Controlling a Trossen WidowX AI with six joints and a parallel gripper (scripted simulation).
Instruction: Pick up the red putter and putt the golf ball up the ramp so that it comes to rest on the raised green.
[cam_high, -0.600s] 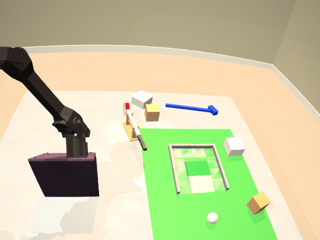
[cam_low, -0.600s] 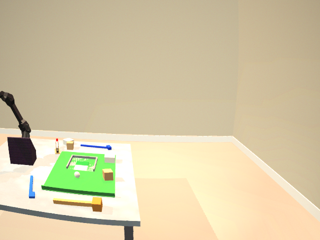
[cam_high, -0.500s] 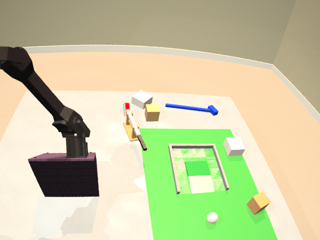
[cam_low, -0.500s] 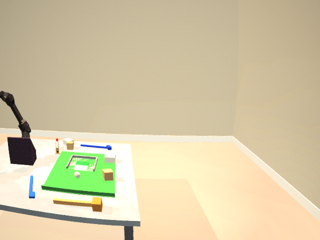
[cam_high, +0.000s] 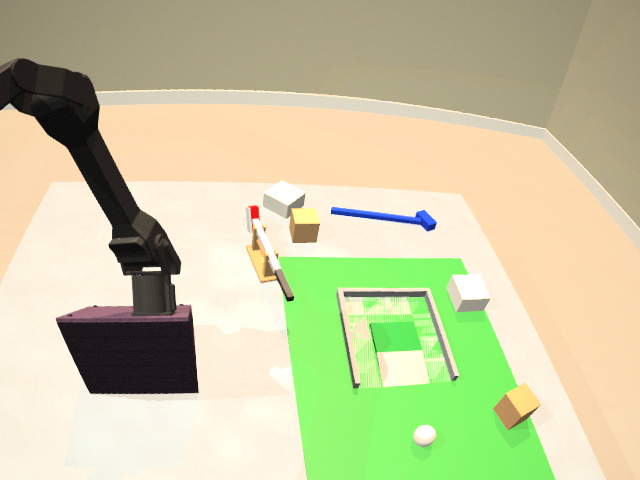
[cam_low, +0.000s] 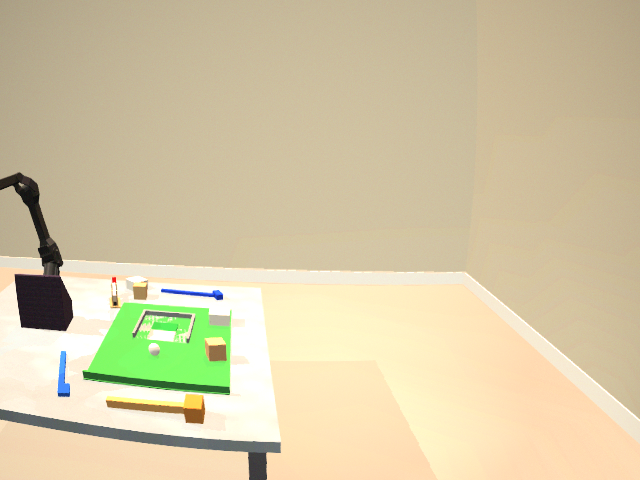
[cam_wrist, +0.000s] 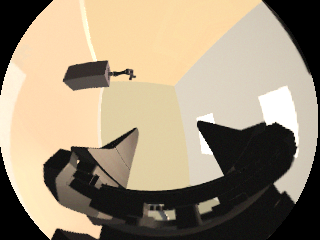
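Note:
The red putter (cam_high: 267, 248) (cam_low: 113, 287) leans on a small tan stand (cam_high: 261, 263) at the far left corner of the green mat (cam_high: 320, 361) (cam_low: 118, 356), red head up, dark grip pointing down over the mat's edge. The white golf ball (cam_high: 424, 435) (cam_low: 154, 348) lies on the mat near its front. The pale ramp (cam_high: 404, 367) leads up to the raised green (cam_high: 395, 335) inside a grey three-sided wall (cam_high: 382, 291). My gripper (cam_wrist: 168, 127) is open and empty. It shows only in the wrist view, facing the room's walls; the arm (cam_high: 103, 180) reaches out of the top and exterior views to the left.
A blue putter (cam_high: 382, 215) (cam_low: 191, 292) lies behind the mat. White blocks (cam_high: 283, 197) (cam_high: 467, 291) and tan blocks (cam_high: 303, 224) (cam_high: 515, 405) stand around the mat. An orange putter (cam_low: 155, 404) and a second blue putter (cam_low: 63, 373) lie near the table's front. The arm's dark base box (cam_high: 129, 351) stands on the left.

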